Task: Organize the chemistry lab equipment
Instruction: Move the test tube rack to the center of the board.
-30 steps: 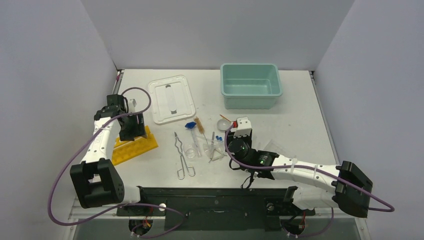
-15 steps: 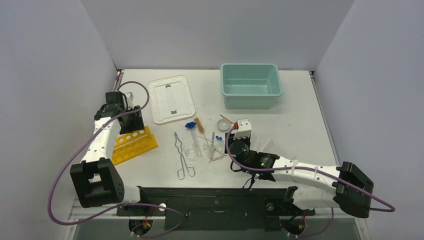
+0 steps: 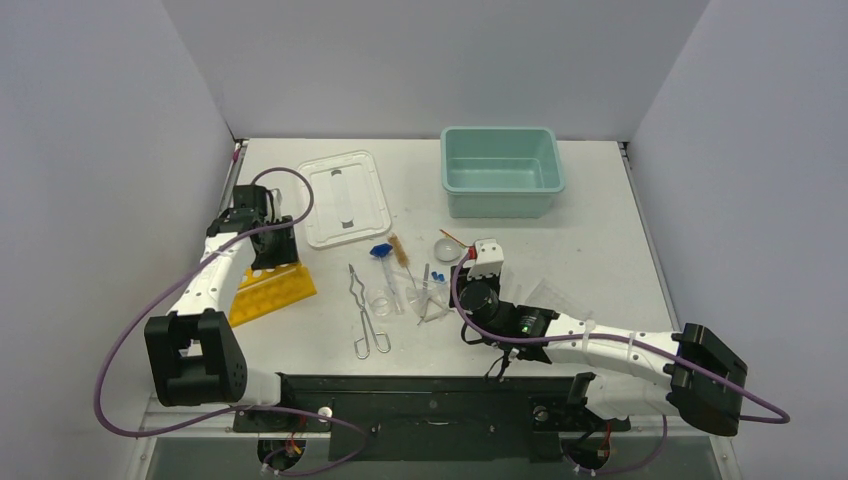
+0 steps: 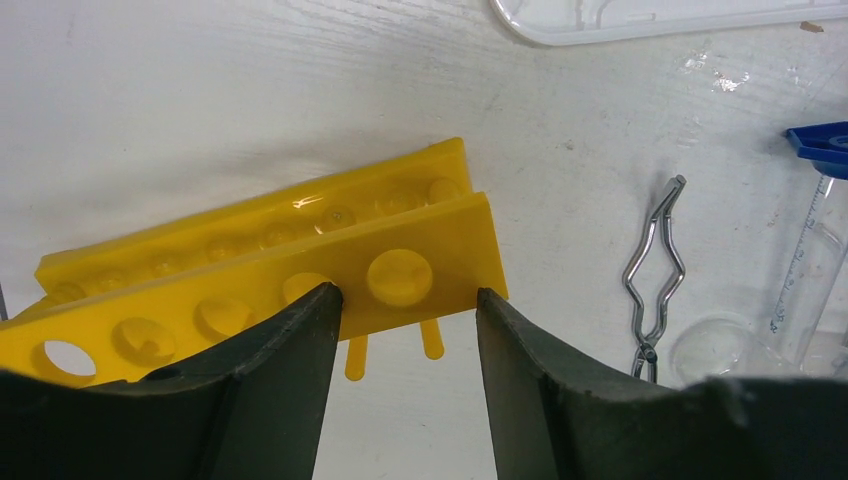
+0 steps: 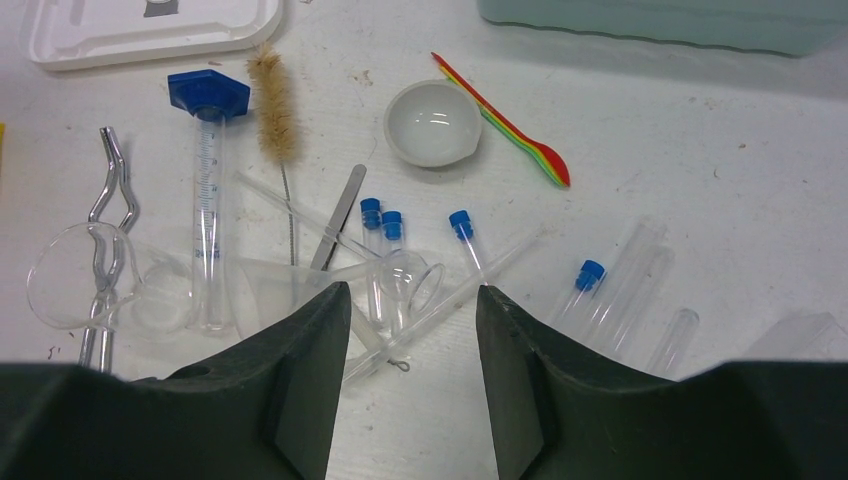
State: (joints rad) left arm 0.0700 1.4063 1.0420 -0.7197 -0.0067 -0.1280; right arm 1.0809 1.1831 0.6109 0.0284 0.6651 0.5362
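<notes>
Yellow rack (image 4: 350, 255) sits at the table's left, its end between the left gripper's (image 4: 407, 300) parted fingers; whether they pinch it cannot be told. Tongs (image 5: 105, 200), tubes (image 5: 620, 280), vials (image 5: 380, 225), brush (image 5: 275, 105) and dish (image 5: 433, 122) lie scattered mid-table beneath the right gripper (image 5: 410, 295), spread and empty. Nothing lies in the tub (image 3: 500, 203); sorting looks barely begun.

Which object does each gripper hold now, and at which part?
Nothing seems held. The left gripper, jaws open, hovers over one end of the yellow holed plastic rack. The right gripper hangs open above the clear glass tubes.
</notes>
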